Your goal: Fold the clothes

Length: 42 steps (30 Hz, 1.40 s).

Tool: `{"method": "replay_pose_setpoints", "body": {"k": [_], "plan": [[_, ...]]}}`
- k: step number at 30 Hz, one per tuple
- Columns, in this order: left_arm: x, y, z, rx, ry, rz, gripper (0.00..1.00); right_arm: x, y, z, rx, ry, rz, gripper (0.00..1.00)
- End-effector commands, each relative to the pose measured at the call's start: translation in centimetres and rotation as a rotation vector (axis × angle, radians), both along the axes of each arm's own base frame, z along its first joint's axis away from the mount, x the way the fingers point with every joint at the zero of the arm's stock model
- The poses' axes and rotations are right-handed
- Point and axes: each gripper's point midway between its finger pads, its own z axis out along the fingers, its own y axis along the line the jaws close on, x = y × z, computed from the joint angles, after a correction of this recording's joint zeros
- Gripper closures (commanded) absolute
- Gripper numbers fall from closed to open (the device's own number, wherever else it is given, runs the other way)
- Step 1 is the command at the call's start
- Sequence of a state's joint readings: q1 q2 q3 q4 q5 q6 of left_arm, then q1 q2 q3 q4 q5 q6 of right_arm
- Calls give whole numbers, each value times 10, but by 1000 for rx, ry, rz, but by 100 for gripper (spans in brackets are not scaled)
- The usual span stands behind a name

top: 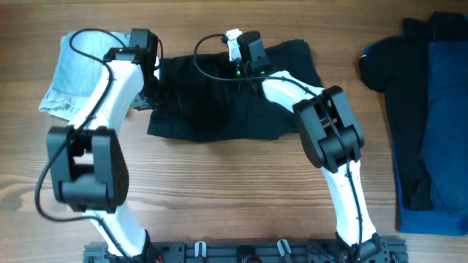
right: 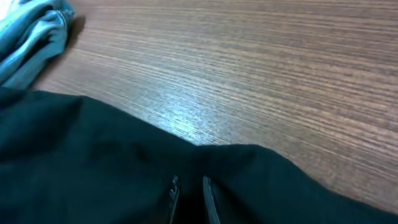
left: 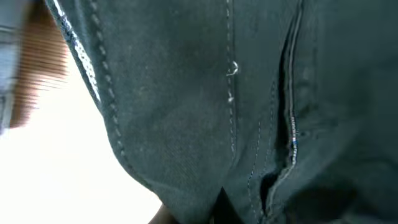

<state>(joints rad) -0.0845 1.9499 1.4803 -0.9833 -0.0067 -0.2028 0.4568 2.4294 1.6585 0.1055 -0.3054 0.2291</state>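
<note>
While both grippers hold the plain black cloth garment (top: 219,109) in the middle of the brown wooden table (top: 241,183), they should lift together. The left gripper (top: 150,91) has its jaws pressed shut on the left edge. The right gripper (right: 191,190) pinches the far edge. Go slowly, so the 2 held edges stay level.

White arms (top: 110,95), black joints (top: 91,164), maybe LED (top: 238,71)

Matt black cloth garment (top: 205,109) — on faintly glossy, grained wood table (top: 219,190).
</note>
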Motion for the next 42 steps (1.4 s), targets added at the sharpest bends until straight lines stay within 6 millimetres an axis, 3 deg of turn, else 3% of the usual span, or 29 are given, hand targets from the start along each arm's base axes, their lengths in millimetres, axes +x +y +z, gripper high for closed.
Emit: {"method": "replay_pose_setpoints", "body": {"k": [1,2,4,5,10,12,14,17,24,32,36,42], "plan": [[5,0,71,1,-185,-16,96,19,4,40,43,-129,-12,87],[5,1,84,-2,-221,-16,96,23,2,67,63,-171,-20,86],[6,0,98,-6,-264,-16,96,26,-3,97,79,-207,-30,86],[7,0,108,-8,-297,-15,96,27,-7,102,79,-208,-36,86],[16,-9,120,-18,-365,-34,92,3,1,59,21,-57,-16,85],[24,-17,125,-25,-406,-51,94,-19,3,44,9,60,21,89],[26,-22,128,-30,-419,-57,95,-49,0,42,40,230,60,90],[28,-22,130,-32,-426,-53,95,-77,-8,46,29,364,86,91],[36,-23,145,-46,-467,-24,96,-138,-19,30,21,704,70,96],[44,-26,152,-62,-503,-28,96,-150,-8,26,25,750,61,96],[47,-31,156,-91,-521,-39,96,-158,-6,1,-94,712,-34,95],[51,-36,159,-133,-537,2,96,-158,3,-1,-96,690,-55,96]]}}
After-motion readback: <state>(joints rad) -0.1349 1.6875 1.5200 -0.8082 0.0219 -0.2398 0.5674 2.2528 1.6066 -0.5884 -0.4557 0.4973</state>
